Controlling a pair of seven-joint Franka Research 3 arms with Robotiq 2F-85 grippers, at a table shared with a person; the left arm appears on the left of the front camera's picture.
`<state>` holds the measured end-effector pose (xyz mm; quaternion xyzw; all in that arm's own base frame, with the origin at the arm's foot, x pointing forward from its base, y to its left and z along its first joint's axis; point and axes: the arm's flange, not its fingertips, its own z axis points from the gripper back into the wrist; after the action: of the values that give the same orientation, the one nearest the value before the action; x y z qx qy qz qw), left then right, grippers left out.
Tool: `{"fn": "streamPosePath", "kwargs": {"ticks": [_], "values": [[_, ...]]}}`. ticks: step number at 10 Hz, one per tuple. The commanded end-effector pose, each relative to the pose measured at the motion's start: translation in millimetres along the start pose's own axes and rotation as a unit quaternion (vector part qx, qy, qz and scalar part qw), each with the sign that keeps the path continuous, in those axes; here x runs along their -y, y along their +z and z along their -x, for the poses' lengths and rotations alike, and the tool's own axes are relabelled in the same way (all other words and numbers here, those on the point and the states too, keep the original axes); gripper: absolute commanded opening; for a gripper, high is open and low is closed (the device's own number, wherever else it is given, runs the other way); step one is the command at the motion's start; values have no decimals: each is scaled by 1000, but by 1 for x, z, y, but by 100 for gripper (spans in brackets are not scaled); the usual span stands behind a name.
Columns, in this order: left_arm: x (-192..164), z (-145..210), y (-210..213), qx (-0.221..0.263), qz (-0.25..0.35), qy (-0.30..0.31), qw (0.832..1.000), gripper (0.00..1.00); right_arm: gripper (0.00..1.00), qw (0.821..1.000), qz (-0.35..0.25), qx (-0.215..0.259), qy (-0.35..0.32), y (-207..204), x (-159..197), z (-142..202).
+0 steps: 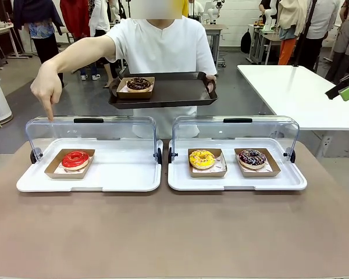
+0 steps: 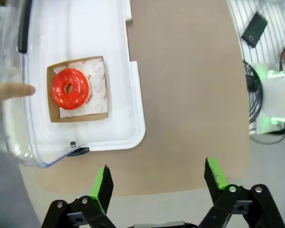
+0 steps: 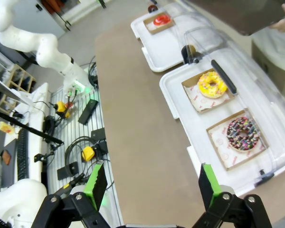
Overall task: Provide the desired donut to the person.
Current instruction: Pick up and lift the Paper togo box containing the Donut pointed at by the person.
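Pointing, the person's hand picks the red donut. Your left gripper and right gripper gape empty. Next, bring the left down onto that donut.

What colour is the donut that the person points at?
The donut is red; left wrist view.

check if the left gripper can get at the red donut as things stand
Probably yes. The clear lid is swung back, so the red donut lies uncovered, and the left gripper hangs open nearby. The person's pointing finger is close to the donut on its far side.
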<state>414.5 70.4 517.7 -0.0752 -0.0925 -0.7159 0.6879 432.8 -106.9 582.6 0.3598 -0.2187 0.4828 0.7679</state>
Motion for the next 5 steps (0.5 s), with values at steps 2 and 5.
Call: {"fn": "streamPosePath", "kwargs": {"ticks": [2,5], "values": [[5,-33,-54,-69,-29,-10,997,100,100,1000,0,0,-3,0,0,-2],[-12,-52,-93,-68,-29,4,997,100,100,1000,0,0,-3,0,0,-2]]}}
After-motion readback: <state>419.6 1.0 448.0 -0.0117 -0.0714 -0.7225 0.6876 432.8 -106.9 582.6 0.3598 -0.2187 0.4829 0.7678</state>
